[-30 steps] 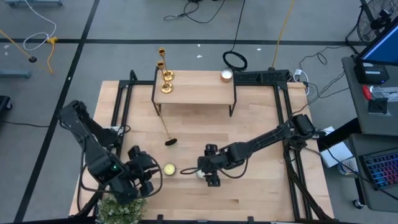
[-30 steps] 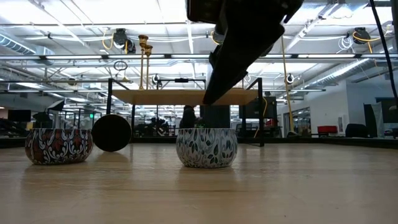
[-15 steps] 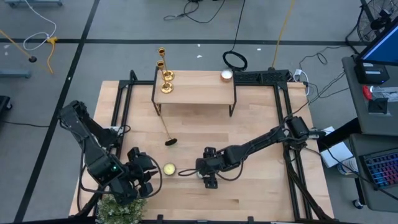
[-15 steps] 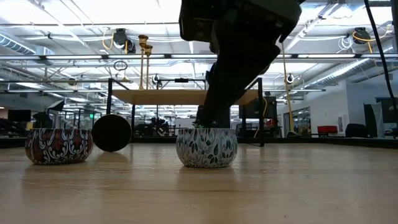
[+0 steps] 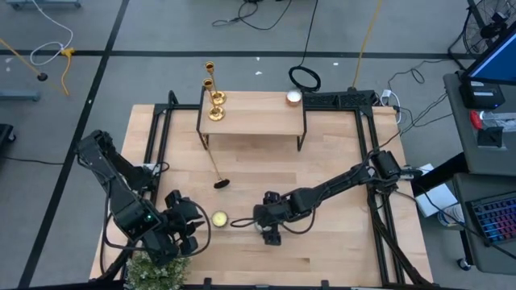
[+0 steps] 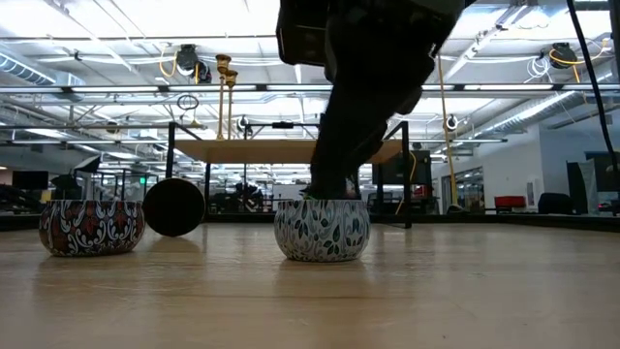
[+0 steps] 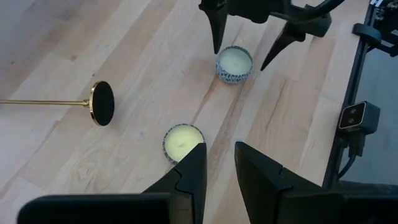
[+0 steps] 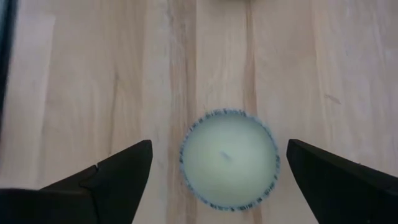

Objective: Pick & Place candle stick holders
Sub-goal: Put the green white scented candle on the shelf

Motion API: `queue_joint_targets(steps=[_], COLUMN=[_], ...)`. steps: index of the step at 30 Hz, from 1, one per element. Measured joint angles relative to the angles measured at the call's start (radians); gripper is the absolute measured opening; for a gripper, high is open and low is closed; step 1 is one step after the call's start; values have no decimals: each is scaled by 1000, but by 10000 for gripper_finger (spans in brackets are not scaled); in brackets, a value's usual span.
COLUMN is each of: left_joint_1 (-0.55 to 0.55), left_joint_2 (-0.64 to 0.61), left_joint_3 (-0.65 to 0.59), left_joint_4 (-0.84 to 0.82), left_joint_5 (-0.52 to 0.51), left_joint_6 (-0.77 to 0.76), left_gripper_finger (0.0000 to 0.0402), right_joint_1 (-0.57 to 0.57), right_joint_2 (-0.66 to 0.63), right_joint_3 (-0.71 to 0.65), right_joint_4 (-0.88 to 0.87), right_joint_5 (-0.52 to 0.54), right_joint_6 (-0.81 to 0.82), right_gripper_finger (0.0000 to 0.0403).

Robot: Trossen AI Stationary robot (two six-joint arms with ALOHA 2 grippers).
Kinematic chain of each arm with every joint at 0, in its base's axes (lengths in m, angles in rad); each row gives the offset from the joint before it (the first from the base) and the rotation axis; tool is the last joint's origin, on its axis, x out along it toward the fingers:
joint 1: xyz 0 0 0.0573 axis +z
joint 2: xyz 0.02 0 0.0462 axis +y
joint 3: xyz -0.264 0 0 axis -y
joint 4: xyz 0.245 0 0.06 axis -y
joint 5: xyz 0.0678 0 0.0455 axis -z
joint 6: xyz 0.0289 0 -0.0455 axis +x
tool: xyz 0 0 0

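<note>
**Operator:** Near the front middle of the table [image 5: 339, 242], what is your right gripper [image 8: 214, 163] doing?

**Arm:** My right gripper hangs directly over the blue-patterned candle [image 8: 228, 157], fingers spread wide, one on either side of it. In the right wrist view neither finger touches the tin. This candle is not one of the task's own items.

**Operator:** Locate the candle stick holders.

**Arm:** Two upright candle stick holders [image 5: 214, 95] stand together at the left end of the raised shelf [image 5: 266, 121] at the back of the table. A third, the fallen candle stick holder [image 7: 62, 103], lies on its side on the table in front of the shelf, its round base towards my grippers. It is well apart from both of them.

**Operator:** State of the left gripper?

**Arm:** My left gripper [image 7: 219, 163] waits at the front left, close to a green plant [image 5: 157, 270]. Its fingers are nearly together with a narrow gap, holding nothing. The yellow candle [image 7: 183, 140] sits just ahead of its tips.

**Operator:** Which step is in hand?

**Arm:** I judge it as an approach on the blue-patterned candle, not yet a grasp. No candle stick holder is being handled.

**Operator:** Requirements for the next move?

**Arm:** If I take the candle: descend until the fingers bracket the tin wall, then close evenly. The fallen candle stick holder would need a grip across its thin stem, which may roll.
</note>
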Motion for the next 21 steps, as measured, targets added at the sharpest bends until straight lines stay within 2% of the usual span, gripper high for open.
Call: queue_joint_targets(steps=[7, 21], left_joint_1=[0, 0], left_joint_2=[0, 0], left_joint_3=[0, 0], left_joint_4=[0, 1], left_joint_5=[1, 1], left_joint_6=[-5, -20], left_gripper_finger=[88, 88], right_joint_1=[-4, 12], right_joint_2=[1, 97], right_joint_3=[0, 1], right_joint_4=[12, 29], right_joint_5=[0, -25], right_joint_6=[-6, 31], right_gripper_finger=[373, 373])
